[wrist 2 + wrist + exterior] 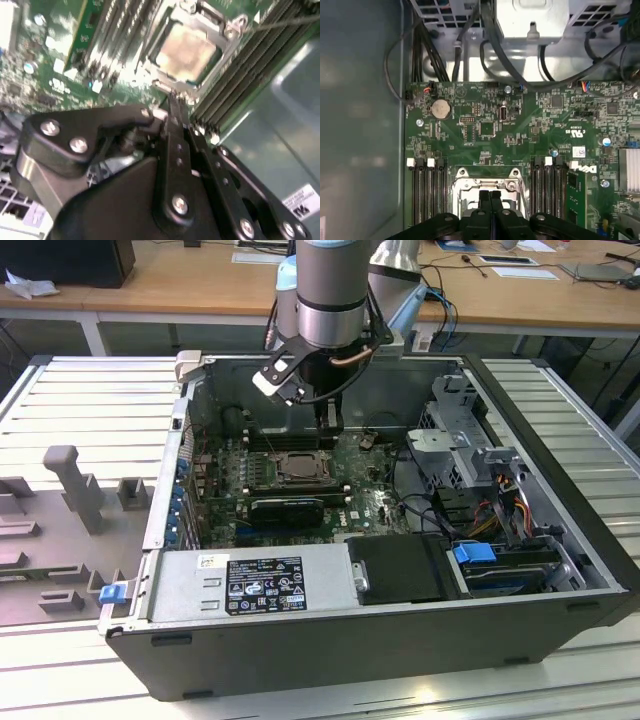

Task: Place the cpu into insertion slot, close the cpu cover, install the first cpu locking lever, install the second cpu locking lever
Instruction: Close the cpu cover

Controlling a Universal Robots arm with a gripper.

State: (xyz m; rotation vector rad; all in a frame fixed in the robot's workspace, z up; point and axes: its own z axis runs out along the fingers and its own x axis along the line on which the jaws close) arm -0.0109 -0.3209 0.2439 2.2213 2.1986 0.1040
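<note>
Second wrist view: the cpu (pixel 187 47) lies in the upper centre of the frame, pale metal top up, seated in its socket on the green board (pixel 60 75). The cpu cover (pixel 226 31) looks to be folded down flat around it, its silver frame bordering the chip on all sides.

The pincer (pixel 172 102) is pressed together and pinches nothing. Its tip sits just beside the near edge of the cover, though we cannot tell whether it touches.

A thin rod (pixel 285 21) crosses the upper right. It may be a locking lever, but we cannot confirm this.

Exterior view: the insertion slot (pixel 270 468) is at centre frame inside the open computer case (pixel 300 640), which stands on the ribbed bench (pixel 90 390). The pincer (pixel 328 425) hangs just above and to the right of it.

First wrist view: the pincer (pixel 490 192) is at lower centre, fingers together over the socket, with memory slots (pixel 427 192) on either side.

Judgement: placement is done and the cover is likely closed. Neither lever shows as latched, so we count both as open items.
</note>
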